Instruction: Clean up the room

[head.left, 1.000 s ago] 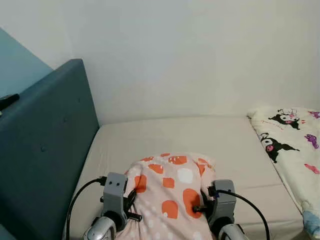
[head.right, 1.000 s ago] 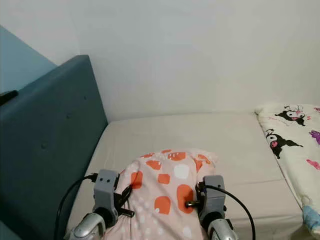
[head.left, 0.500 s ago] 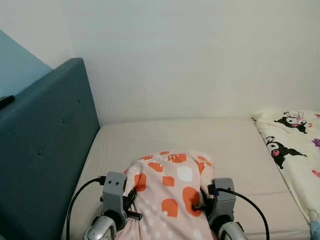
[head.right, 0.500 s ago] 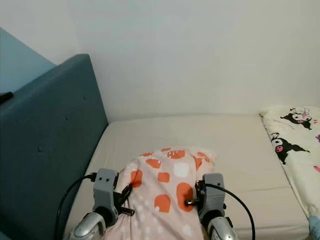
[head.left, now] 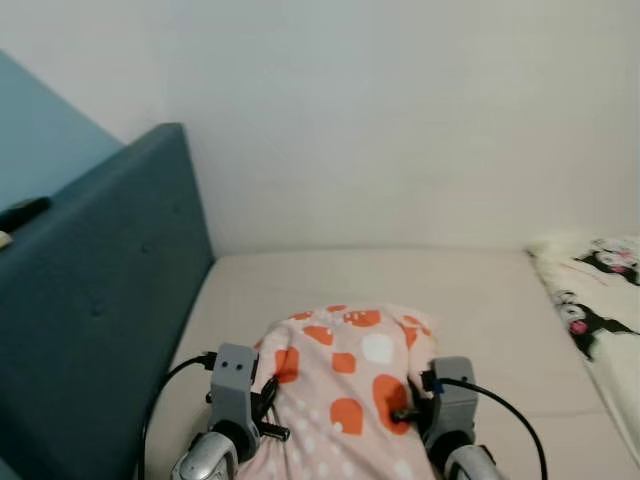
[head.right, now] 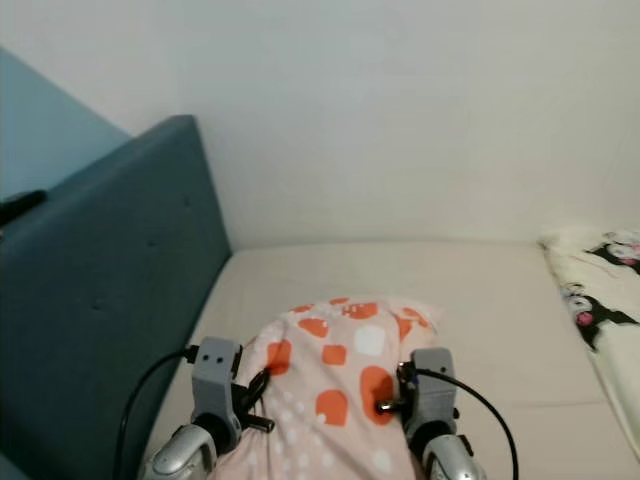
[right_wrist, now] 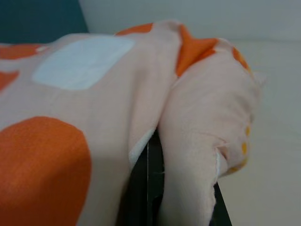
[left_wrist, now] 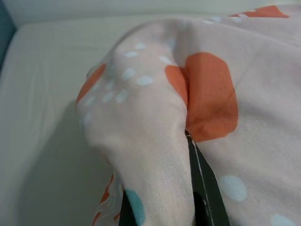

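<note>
A pink pillow (head.left: 345,380) with orange and white spots is held up low in front of me, over the near part of the beige mattress (head.left: 480,300). My left gripper (head.left: 263,403) is shut on the pillow's left edge. My right gripper (head.left: 408,403) is shut on its right edge. In the left wrist view a fold of pillow fabric (left_wrist: 150,141) is pinched between the black fingers (left_wrist: 207,197). The right wrist view has a fold of the pillow (right_wrist: 202,132) clamped the same way. The pillow hides most of both grippers' fingers.
A tall blue padded headboard (head.left: 100,320) bounds the bed on the left, with a dark object (head.left: 25,210) on its top. A white cartoon-print blanket (head.left: 600,300) lies at the bed's right. A plain white wall closes the far side.
The whole picture has shifted to the right, so the camera has turned left. Both grippers still hold the pillow the same way.
</note>
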`<state>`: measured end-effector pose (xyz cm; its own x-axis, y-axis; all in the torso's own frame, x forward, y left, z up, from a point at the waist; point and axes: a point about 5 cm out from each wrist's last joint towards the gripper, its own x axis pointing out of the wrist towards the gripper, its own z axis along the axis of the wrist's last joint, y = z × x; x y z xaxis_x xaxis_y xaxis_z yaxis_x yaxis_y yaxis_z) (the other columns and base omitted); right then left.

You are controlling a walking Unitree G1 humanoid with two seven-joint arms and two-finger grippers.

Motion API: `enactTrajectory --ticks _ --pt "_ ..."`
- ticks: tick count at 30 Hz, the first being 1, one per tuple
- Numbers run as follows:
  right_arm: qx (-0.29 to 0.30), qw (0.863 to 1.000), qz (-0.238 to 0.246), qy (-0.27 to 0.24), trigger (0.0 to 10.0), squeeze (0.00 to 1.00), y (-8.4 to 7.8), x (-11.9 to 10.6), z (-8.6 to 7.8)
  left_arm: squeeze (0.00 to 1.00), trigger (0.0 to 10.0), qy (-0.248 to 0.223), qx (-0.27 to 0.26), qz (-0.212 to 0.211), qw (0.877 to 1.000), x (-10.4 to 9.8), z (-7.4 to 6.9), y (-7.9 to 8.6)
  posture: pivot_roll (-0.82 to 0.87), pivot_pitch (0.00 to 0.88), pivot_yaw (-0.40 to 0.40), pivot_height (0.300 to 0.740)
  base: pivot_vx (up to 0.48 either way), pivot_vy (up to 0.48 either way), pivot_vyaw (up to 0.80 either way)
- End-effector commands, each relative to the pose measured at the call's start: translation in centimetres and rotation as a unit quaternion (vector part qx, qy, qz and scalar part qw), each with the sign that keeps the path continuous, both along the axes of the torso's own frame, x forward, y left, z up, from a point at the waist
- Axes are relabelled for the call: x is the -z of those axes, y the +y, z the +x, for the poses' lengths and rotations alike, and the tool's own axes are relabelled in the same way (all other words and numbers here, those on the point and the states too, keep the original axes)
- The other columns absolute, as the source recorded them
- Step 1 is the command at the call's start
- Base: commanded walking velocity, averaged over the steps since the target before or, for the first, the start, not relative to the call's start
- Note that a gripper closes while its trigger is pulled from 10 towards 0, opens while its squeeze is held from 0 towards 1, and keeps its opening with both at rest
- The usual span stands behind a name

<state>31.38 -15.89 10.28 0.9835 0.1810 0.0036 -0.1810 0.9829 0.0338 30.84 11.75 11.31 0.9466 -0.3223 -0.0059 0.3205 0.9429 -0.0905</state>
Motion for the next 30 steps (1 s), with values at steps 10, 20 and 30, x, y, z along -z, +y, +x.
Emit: enactTrajectory --ticks 10,20,30 --pt "-0.011 1.0 0.002 -0.009 10.0 0.0 0.21 -0.03 -0.36 0.0 10.0 -0.018 0.011 -0.012 1.0 -0.54 0.05 -0.65 -0.01 0.116 -0.012 0.724 0.259 0.0 0.0" --pt "-0.012 1.0 0.002 -0.01 10.0 0.0 0.29 -0.07 -0.31 0.0 10.0 -0.02 0.011 -0.014 1.0 -0.65 0.12 -0.61 -0.02 0.116 -0.011 0.724 0.252 0.0 0.0" --pt "-0.01 1.0 0.003 -0.009 10.0 0.0 0.28 -0.04 -0.32 0.0 10.0 -0.021 0.014 -0.012 1.0 -0.71 0.19 -0.66 -0.02 0.116 -0.008 0.724 0.123 0.0 0.0"
